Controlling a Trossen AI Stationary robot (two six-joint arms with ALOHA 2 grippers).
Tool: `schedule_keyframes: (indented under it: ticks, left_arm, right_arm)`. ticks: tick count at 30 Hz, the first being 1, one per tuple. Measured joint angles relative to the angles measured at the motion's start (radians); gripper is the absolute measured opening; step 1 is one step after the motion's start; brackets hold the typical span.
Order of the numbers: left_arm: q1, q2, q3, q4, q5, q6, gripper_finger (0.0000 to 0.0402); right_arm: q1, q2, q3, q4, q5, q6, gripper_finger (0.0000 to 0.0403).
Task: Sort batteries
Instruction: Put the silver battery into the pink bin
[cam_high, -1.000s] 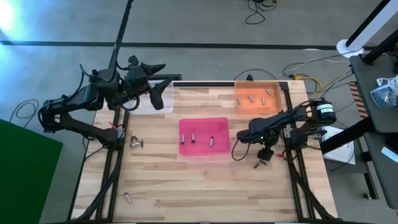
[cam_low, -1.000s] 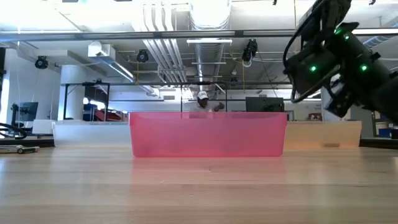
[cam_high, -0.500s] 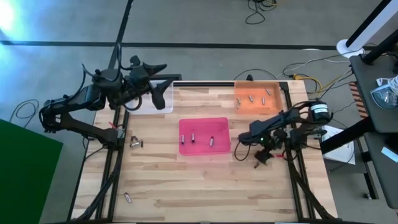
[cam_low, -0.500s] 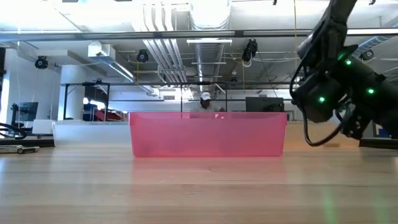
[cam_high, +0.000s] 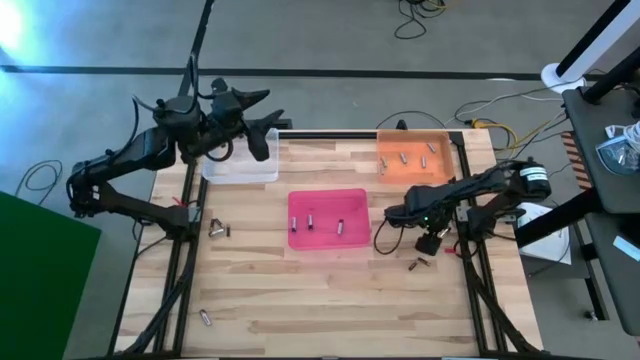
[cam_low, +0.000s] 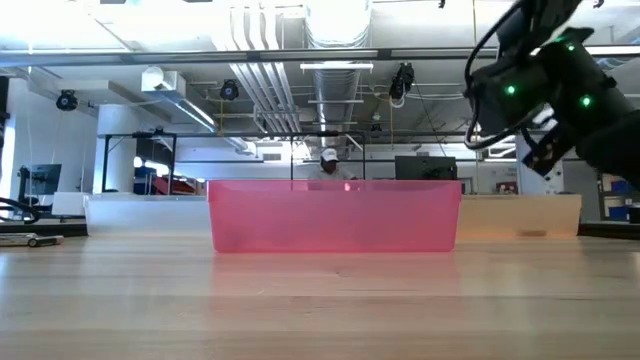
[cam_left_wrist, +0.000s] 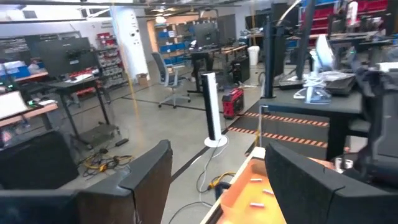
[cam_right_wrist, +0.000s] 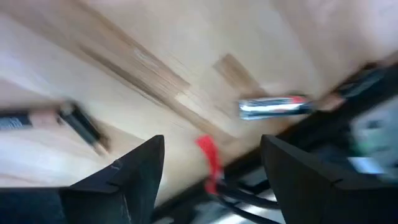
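**Batteries on the table beside the right gripper**

Two batteries are seen lying on the wooden table (cam_high: 300, 300), just below the right gripper (cam_high: 433, 241), whose fingers are spread and empty. Farther off, the left gripper (cam_high: 262, 139), likewise parted, is held over the clear tray (cam_high: 240, 172).

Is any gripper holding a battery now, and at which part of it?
No. The left gripper and the right gripper are both open and empty; two batteries lie on the table near the right one.
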Motion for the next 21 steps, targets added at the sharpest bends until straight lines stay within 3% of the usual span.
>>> schedule_keyframes:
  ticks: [10, 21]
  left_arm:
    - [-0.011, 0.027, 0.000, 0.071, 0.063, 0.030, 0.0233]
    - [-0.016, -0.007, 0.000, 0.053, 0.047, 0.049, 0.0233]
  right_arm:
    - [0.063, 0.234, -0.003, -0.050, 0.107, -0.445, 0.0255]
    - [0.182, 0.414, -0.003, 0.094, 0.136, -0.479, 0.0254]
